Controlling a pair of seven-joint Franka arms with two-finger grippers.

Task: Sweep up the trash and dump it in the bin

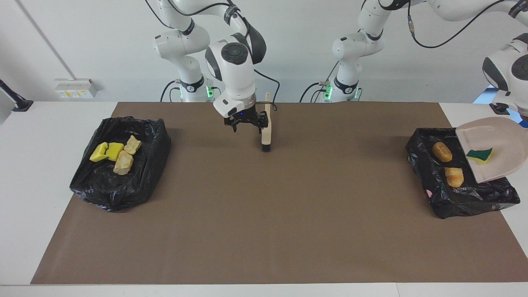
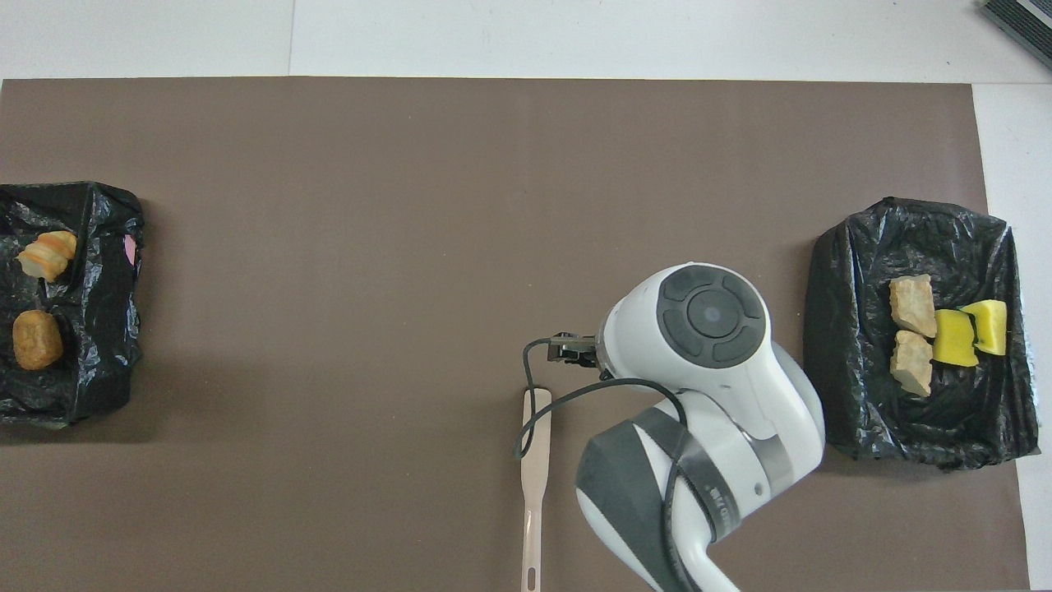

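Note:
The trash lies in two black-bagged bins. The bin at the right arm's end (image 1: 119,181) holds two yellow sponge wedges (image 1: 107,151) and two beige chunks (image 1: 123,162). The bin at the left arm's end (image 1: 458,198) holds a brown croquette (image 1: 441,152) and a striped pastry piece (image 1: 454,176). My left gripper (image 1: 523,119), at the view's edge, holds a pink dustpan (image 1: 495,136) tilted over that bin, with a green-and-yellow sponge (image 1: 479,155) on it. My right gripper (image 1: 248,126) is open, high over the mat beside a beige brush (image 1: 267,123).
A brown mat (image 1: 264,214) covers the table between the two bins. The brush lies with its handle (image 2: 532,485) pointing toward the robots and its black bristles (image 1: 266,147) down. The right arm's wrist (image 2: 707,321) covers its gripper from above.

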